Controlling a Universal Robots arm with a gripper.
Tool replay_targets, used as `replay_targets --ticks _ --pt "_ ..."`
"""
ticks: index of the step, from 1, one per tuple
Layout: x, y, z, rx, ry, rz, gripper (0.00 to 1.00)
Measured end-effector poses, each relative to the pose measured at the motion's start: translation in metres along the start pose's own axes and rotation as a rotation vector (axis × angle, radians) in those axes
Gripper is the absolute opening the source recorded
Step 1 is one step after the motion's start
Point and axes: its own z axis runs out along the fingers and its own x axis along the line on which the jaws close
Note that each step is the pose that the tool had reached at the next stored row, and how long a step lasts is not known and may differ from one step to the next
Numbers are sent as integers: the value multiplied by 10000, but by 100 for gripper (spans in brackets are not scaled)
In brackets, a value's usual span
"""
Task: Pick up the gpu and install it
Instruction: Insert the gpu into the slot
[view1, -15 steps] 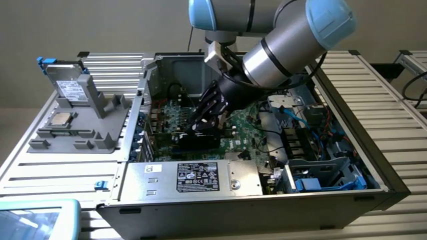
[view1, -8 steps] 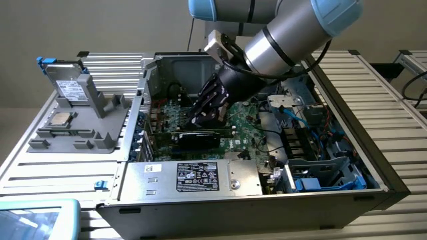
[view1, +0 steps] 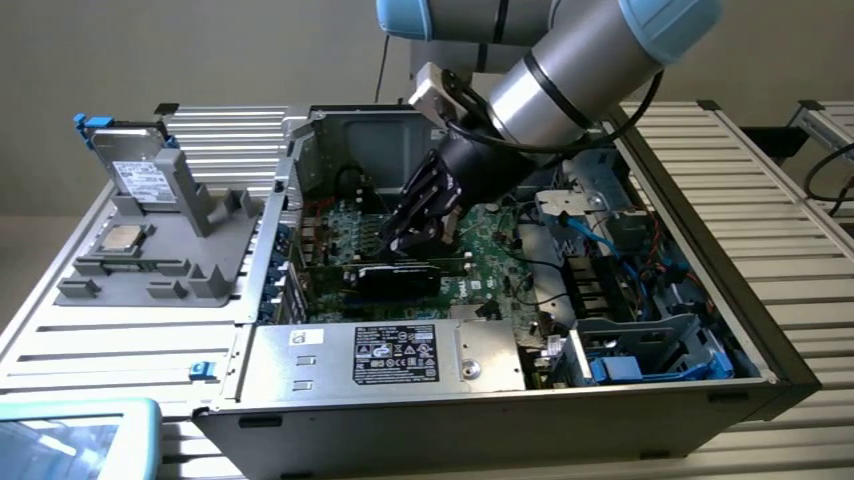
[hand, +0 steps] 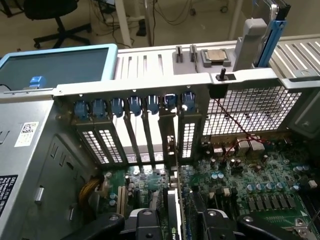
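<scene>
Here spread tool (view1: 408, 244) straddles upright gpu (view1: 395, 281); wrist view: blue latches (hand: 134, 106).

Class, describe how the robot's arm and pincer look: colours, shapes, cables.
The arm is a thick silver-grey tube with light blue joint caps and a black seam ring. A thin black cable loops beside it. Its black wrist ends in a black pincer with chunky fingers.

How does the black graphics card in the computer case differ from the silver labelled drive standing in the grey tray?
The black gpu sits inside the open computer case, on the green motherboard; the silver drive stands outside it in the grey tray. The gpu's face is black; the drive is pale metal with a printed label. Both are flat, rectangular parts.
</scene>
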Motion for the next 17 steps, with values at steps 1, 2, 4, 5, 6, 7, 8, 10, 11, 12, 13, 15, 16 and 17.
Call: replay_targets --ticks 1,2,4,5,6,7,8,10,11,12,13,15,16,17 --pt "0 0 0 144 11 14 36" --pt "-1 -1 0 299 23 28 36" --pt "-2 -2 0 595 48 60 36" --pt "-3 -3 0 750 61 78 36" --pt "-6 -4 0 891 76 95 36" --pt "-8 -5 -2 1014 97 115 36" --pt "-14 -8 -4 1117 126 141 36" --pt "-27 -16 -10 1286 191 192 36" --pt "-34 -19 -12 1336 232 223 36" --pt "-43 -19 -14 1361 300 272 36" --pt "-51 -16 -18 1380 379 329 36" --pt "-68 -6 -31 1406 515 421 36" --pt "-77 0 -38 1419 575 460 36" --pt "-86 8 -46 1433 628 496 36"
